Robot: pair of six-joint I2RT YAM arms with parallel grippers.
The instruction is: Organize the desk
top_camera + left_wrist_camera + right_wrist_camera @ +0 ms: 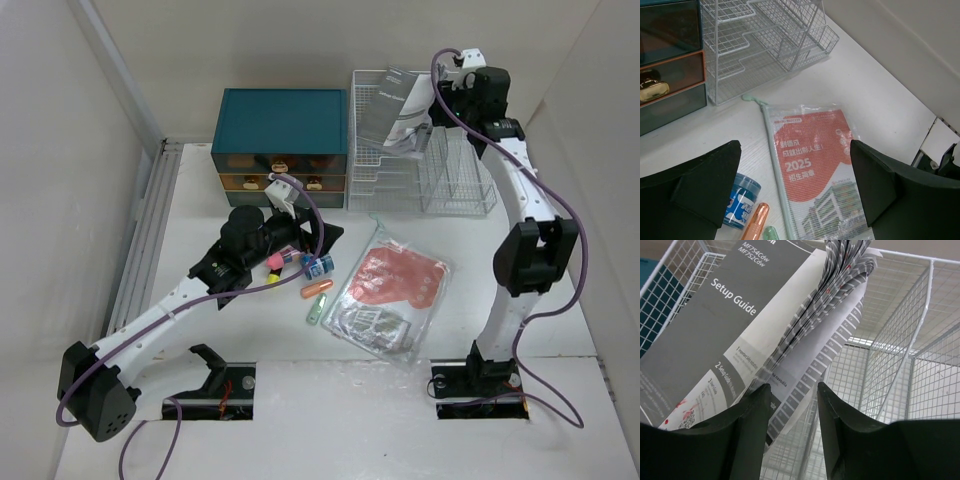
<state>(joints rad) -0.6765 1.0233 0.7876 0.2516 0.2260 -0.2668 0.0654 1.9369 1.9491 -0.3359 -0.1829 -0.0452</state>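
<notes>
**Booklet at the rack, left arm over the small things**

The desk (400, 430) fills the top view between pale walls, with both arm bases at its 6 o'clock edge. A teal drawer chest (280, 115) stands at 11 o'clock and a white wire rack (385, 175) just beside it at 12 to 1 o'clock.

The right gripper (793, 390) is up at the rack's top. Its jaws are partly apart, with the right edge of a grey Setup Guide booklet (715, 330) between them. A gap shows at the right-hand finger.

The left gripper (795, 145) hangs well above the desk's middle, its jaws wide and holding nothing. Below it lie a blue jar (742, 197), an orange tube (756, 220) and a pale green piece (771, 234). A clear pouch (390, 290) with a red sheet inside lies at 3 o'clock of them.
</notes>
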